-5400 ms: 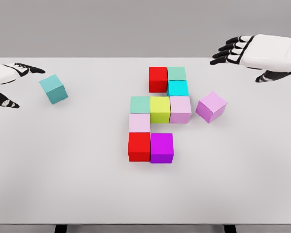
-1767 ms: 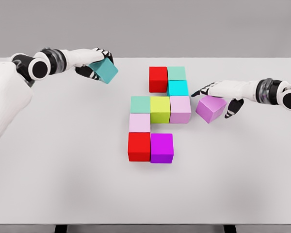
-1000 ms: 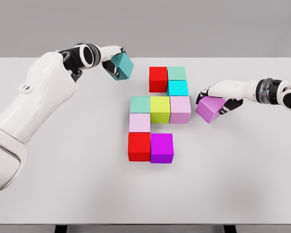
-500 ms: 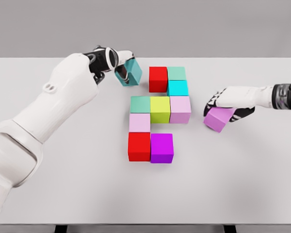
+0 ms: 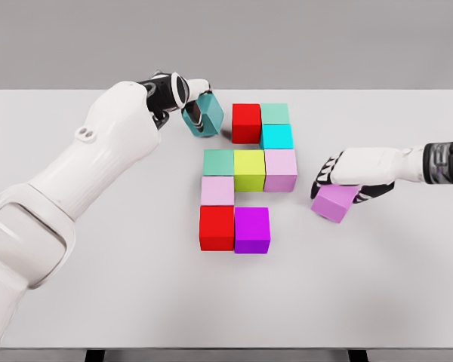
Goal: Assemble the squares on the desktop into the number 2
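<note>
Item: teal cube (image 5: 204,115), gripped in my left hand (image 5: 183,102) fingers, tilted, held just left of the red cube (image 5: 246,123) at the top row. Half a second ago it sat a little further left; it has closed on the gap. I judge it the missing top-left piece of the 2.

Item: violet cube (image 5: 333,202), under my right hand (image 5: 355,170), fingers curled over it. It has moved down and toward me from beside the pink cube (image 5: 281,170), now near the magenta cube (image 5: 252,230) but apart. Likely bound for the bottom-right slot.

Orientation: cubes have no long axis; both are skewed against the grid on the table (image 5: 121,286) and need squaring before setting down.
</note>
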`<action>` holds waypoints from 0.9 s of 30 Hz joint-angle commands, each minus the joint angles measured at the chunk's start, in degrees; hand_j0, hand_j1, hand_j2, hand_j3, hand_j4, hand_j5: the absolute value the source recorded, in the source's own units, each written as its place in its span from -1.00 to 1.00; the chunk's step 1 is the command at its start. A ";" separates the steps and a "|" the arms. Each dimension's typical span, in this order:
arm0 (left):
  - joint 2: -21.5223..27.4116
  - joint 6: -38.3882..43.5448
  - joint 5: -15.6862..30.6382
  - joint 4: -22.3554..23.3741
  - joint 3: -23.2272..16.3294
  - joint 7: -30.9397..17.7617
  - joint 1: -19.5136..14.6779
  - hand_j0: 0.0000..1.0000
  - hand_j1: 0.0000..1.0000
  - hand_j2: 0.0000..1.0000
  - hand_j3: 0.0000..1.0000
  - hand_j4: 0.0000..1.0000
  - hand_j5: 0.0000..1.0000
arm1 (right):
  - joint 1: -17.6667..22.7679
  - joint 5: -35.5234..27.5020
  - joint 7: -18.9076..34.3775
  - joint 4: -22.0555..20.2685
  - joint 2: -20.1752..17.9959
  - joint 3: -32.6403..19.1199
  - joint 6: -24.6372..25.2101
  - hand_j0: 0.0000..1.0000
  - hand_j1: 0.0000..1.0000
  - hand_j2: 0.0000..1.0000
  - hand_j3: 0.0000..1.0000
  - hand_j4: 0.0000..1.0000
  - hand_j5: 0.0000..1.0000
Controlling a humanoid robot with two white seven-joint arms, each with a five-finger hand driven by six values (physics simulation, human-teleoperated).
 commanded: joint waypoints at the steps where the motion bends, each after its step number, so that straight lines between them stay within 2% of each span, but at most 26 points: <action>1: -0.11 -0.14 -0.24 0.13 0.07 0.04 0.00 0.08 0.08 0.08 0.08 0.08 0.08 | 0.09 -0.48 -0.01 -2.38 -1.73 -0.08 0.13 0.34 0.34 0.34 0.34 0.34 0.34; 4: -0.11 -0.14 -0.24 0.13 0.16 0.04 0.00 0.13 0.13 0.13 0.13 0.13 0.13 | 0.26 -2.15 -0.01 -5.28 -3.14 -0.17 0.13 0.35 0.35 0.35 0.35 0.35 0.35; 7: -0.29 -0.14 -0.24 0.13 0.16 0.04 0.00 0.18 0.18 0.18 0.18 0.18 0.18 | 1.85 -2.24 -0.01 -11.96 -3.14 0.18 0.13 0.38 0.38 0.38 0.38 0.38 0.38; 9: -0.64 -0.14 -0.15 1.27 0.16 0.32 -0.44 0.18 0.18 0.18 0.18 0.18 0.18 | 1.93 -2.16 -0.01 -14.77 -3.05 0.97 0.13 0.38 0.38 0.38 0.38 0.38 0.38; 11: -2.22 -0.14 0.03 4.96 0.42 1.37 -1.67 0.19 0.19 0.19 0.19 0.19 0.19 | 2.02 -2.16 -0.01 -14.77 -2.87 1.41 0.13 0.40 0.40 0.40 0.40 0.40 0.40; 13: -2.31 -0.14 0.03 5.58 0.51 2.17 -1.76 0.19 0.19 0.19 0.19 0.19 0.19 | 2.02 -2.24 -0.01 -14.77 -2.87 1.32 0.13 0.45 0.45 0.45 0.45 0.45 0.45; 15: -2.49 -0.14 0.12 5.58 0.51 2.34 -1.76 0.19 0.19 0.19 0.19 0.19 0.19 | 2.02 -2.24 -0.01 -14.69 -3.05 1.15 0.13 0.69 0.69 0.69 0.69 0.69 0.69; 16: -2.66 -0.14 0.12 5.67 0.51 2.43 -1.76 0.19 0.19 0.19 0.19 0.19 0.19 | 2.11 -2.24 -0.01 -14.42 -3.14 0.80 0.13 1.00 1.00 1.00 1.00 1.00 1.00; 22: -3.19 -0.14 0.12 5.58 0.51 2.43 -1.84 0.23 0.23 0.23 0.23 0.23 0.23 | 2.11 -2.68 -0.01 -14.07 -3.14 -0.08 0.13 1.00 1.00 1.00 1.00 1.00 1.00; 24: -3.28 -0.14 0.12 5.58 0.60 2.43 -1.93 0.23 0.23 0.23 0.23 0.23 0.23 | 2.55 -3.74 -0.01 -12.05 -4.80 -3.86 0.13 1.00 1.00 1.00 1.00 1.00 1.00; 25: -3.45 -0.14 0.12 5.58 0.60 2.43 -1.93 0.23 0.23 0.23 0.23 0.23 0.23 | 2.90 -3.91 -0.01 -9.16 -5.95 -6.49 0.13 1.00 1.00 1.00 1.00 1.00 1.00; 27: -3.45 -0.14 0.20 5.58 0.51 2.43 -2.02 0.24 0.24 0.24 0.24 0.24 0.24 | 2.81 -5.32 -0.01 -3.88 -6.21 -7.90 0.13 1.00 1.00 1.00 1.00 1.00 1.00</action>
